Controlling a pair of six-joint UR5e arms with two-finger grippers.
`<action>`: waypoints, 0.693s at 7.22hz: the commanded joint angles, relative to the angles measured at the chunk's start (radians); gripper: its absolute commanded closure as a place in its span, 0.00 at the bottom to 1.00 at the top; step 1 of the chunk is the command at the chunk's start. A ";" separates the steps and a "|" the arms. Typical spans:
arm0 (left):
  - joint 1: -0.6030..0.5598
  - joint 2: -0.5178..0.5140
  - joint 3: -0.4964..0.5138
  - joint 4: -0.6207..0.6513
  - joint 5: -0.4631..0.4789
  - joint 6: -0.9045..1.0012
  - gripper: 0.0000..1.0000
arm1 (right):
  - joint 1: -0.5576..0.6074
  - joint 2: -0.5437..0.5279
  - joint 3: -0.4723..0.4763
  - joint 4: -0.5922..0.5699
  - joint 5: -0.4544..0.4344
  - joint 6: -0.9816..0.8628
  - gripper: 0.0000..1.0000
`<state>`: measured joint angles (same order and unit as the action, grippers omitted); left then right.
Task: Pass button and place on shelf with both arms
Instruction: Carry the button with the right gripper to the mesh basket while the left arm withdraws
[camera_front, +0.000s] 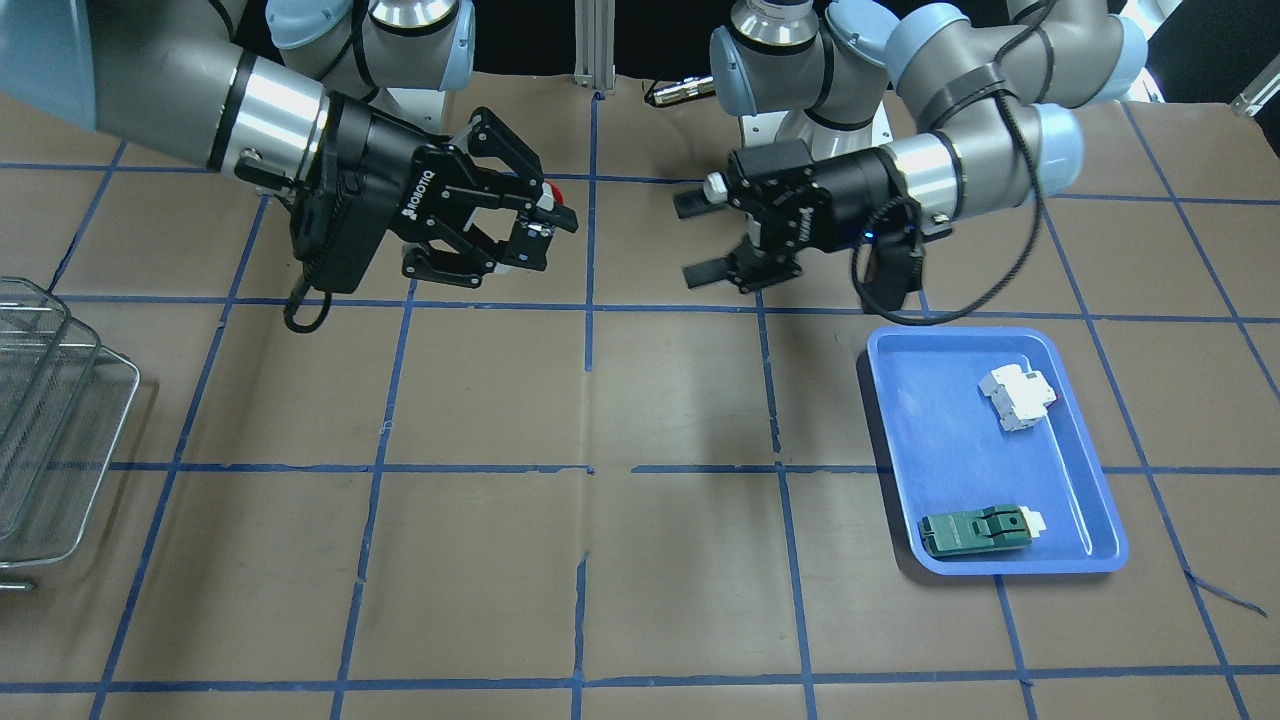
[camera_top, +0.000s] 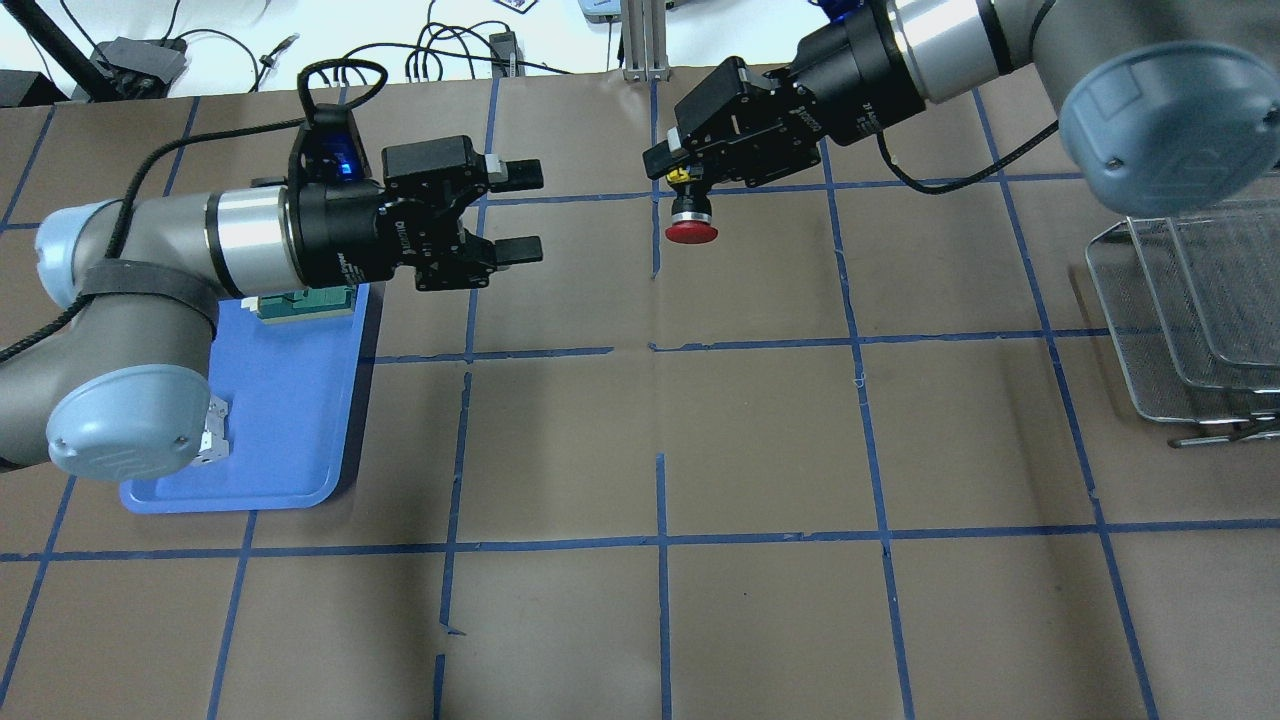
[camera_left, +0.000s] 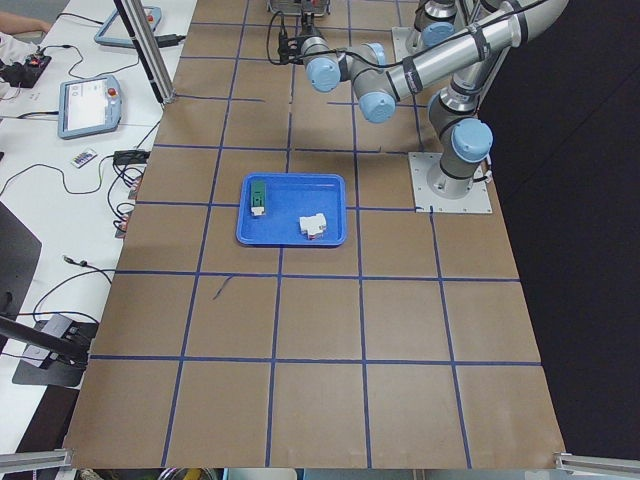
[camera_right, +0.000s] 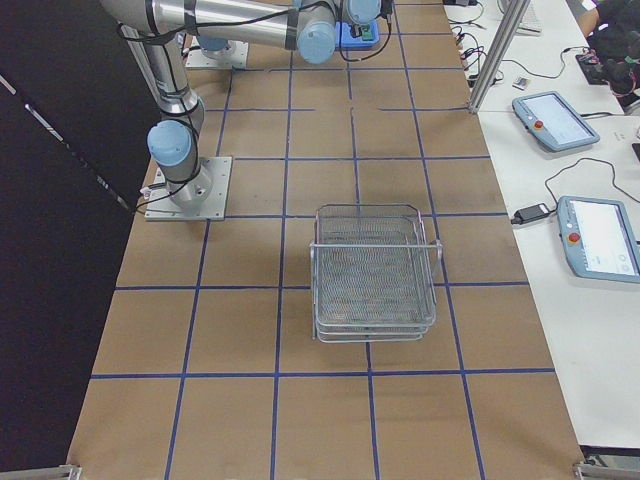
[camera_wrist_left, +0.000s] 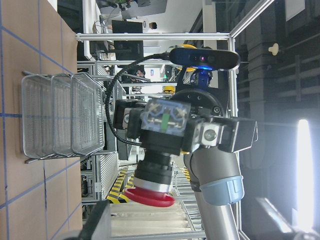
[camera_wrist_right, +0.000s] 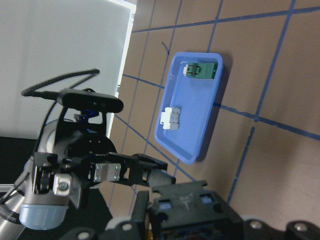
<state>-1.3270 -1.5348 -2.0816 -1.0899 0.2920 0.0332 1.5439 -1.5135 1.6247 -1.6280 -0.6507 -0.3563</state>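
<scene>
Red-capped button (camera_top: 691, 230) in right gripper (camera_top: 681, 172)

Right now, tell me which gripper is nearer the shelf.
Right. The right gripper, shut on the button, hangs on the shelf's side of centre, apart from it. The left gripper, open, faces it from farther away, near the blue tray.

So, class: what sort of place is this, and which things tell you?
Probably a robotics lab: left arm and right arm at a table taped into a blue grid, teach pendants on a side bench, cables behind.
</scene>
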 joint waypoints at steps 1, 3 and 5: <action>0.049 -0.031 0.125 0.045 0.460 -0.047 0.00 | -0.054 -0.066 -0.022 -0.001 -0.267 -0.042 0.95; 0.016 -0.039 0.300 -0.150 0.829 -0.048 0.00 | -0.251 -0.128 -0.022 0.019 -0.453 -0.195 0.94; -0.102 -0.044 0.482 -0.362 1.193 -0.048 0.00 | -0.429 -0.143 -0.025 0.046 -0.621 -0.242 0.91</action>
<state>-1.3630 -1.5756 -1.7080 -1.3229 1.2870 -0.0150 1.2166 -1.6464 1.6021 -1.5950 -1.1595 -0.5573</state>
